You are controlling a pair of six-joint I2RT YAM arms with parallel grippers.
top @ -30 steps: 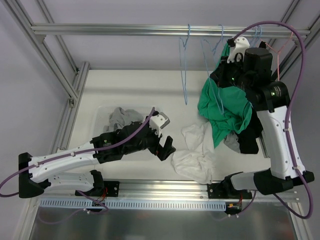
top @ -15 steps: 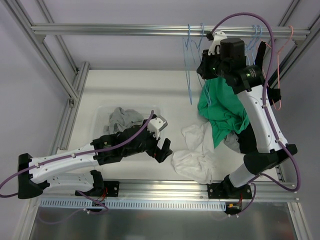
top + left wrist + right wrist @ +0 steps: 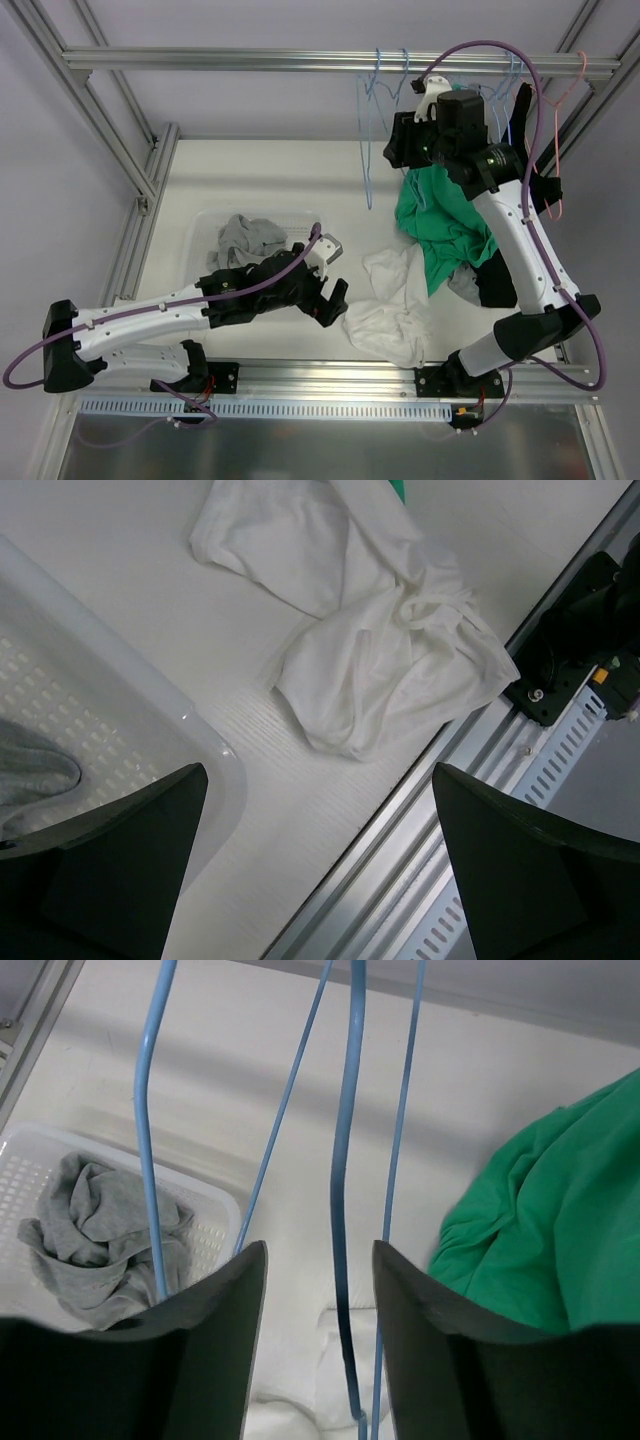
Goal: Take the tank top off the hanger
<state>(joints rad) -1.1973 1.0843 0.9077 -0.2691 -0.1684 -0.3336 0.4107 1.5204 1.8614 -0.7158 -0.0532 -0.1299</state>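
Note:
The green tank top droops in a bunch under the right arm, and its edge shows in the right wrist view. I cannot tell whether a hanger is still inside it. A bare blue hanger hangs from the top rail. My right gripper is up beside it and open, and a blue hanger wire runs loose between its fingers. My left gripper is open and empty low over the table, beside a white garment.
A white basket at the left holds a grey garment. More blue hangers and a pink hanger hang at the rail's right end. The metal front rail runs close to the left gripper. A dark garment hangs beside the green one.
My right gripper has moved left along the rail, away from the green top, and has gone from shut to open around a blue hanger wire. My left gripper has shifted slightly down.

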